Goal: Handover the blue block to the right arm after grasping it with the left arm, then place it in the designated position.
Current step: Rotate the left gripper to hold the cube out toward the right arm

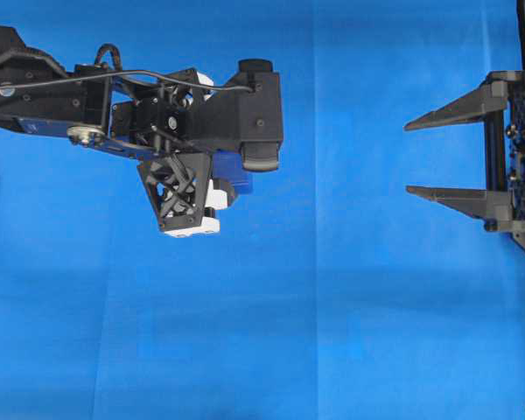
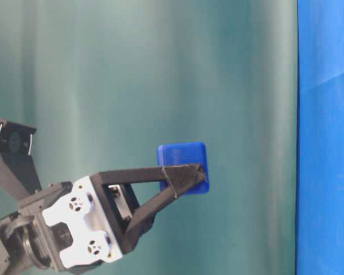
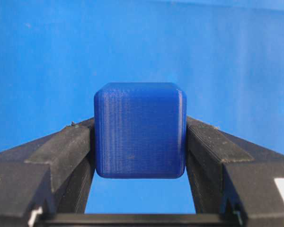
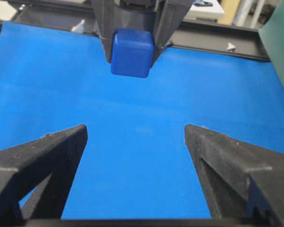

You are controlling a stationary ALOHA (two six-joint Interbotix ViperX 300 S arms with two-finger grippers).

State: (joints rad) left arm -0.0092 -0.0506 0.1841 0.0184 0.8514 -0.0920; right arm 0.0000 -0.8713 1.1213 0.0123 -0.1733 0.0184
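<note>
Left gripper (image 3: 140, 142) jaws clamp the blue block (image 3: 140, 130) by two opposite faces, aloft over the blue cloth (image 1: 332, 332); right gripper (image 4: 135, 137) jaws gape, facing it. Rigid, light, smooth-sided: take the free faces squarely

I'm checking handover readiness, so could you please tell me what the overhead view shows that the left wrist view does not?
Only the overhead view shows the right claw at the right edge, jaws wide apart and empty, with a stretch of bare cloth between it and the left arm. Only the left wrist view shows the block whole, pinched on two opposite sides between the left claw's fingers. Both show the blue cloth, the left claw and the block, though overhead only a sliver of the block peeks out.
</note>
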